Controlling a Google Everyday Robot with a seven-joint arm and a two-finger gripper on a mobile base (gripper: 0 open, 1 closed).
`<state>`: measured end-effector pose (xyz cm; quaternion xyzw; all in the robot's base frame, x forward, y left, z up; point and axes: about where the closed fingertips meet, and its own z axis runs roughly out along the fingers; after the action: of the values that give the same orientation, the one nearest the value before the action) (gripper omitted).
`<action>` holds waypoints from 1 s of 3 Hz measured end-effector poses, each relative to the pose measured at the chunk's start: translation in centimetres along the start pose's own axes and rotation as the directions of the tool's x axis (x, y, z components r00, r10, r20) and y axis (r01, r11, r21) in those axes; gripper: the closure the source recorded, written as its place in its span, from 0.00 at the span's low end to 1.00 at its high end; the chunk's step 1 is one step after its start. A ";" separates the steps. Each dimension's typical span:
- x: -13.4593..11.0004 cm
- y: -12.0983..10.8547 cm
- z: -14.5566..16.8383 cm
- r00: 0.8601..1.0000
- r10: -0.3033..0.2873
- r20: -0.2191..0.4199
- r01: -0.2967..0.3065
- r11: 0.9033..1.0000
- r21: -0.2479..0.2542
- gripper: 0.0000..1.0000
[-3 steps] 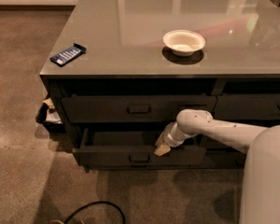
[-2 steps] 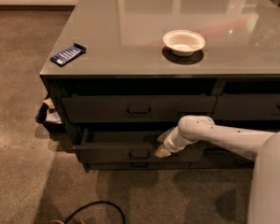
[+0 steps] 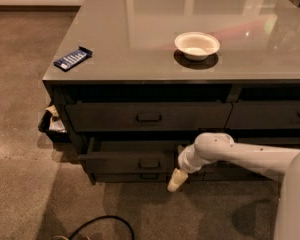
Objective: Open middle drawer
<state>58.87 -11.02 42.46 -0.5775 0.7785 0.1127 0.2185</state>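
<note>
The middle drawer was found partly pulled out, just left of and slightly above the gripper, which was held low by its right end. The gripper was open. Further pulling seemed needed.

Dim; tabletop glare; gripper beside the middle drawer, seemingly in shadow.

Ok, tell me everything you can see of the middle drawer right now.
The middle drawer is wide and dark grey, with a flat front and a small rectangular pull handle. It stands partly pulled out, its dark shallow inside showing behind the front. The gripper hangs low by its right end; contact cannot be judged.
</note>
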 end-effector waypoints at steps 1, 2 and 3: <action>1.7 2.7 0.5 1.000 0.015 -0.011 -0.015 1.000 -0.027 0.00; 2.2 3.4 0.4 1.000 0.019 -0.017 -0.020 0.999 -0.036 0.18; 1.9 3.4 -0.2 1.000 0.019 -0.017 -0.020 0.999 -0.036 0.42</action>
<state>55.19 -11.65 41.46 -0.5746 0.7838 0.1240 0.2003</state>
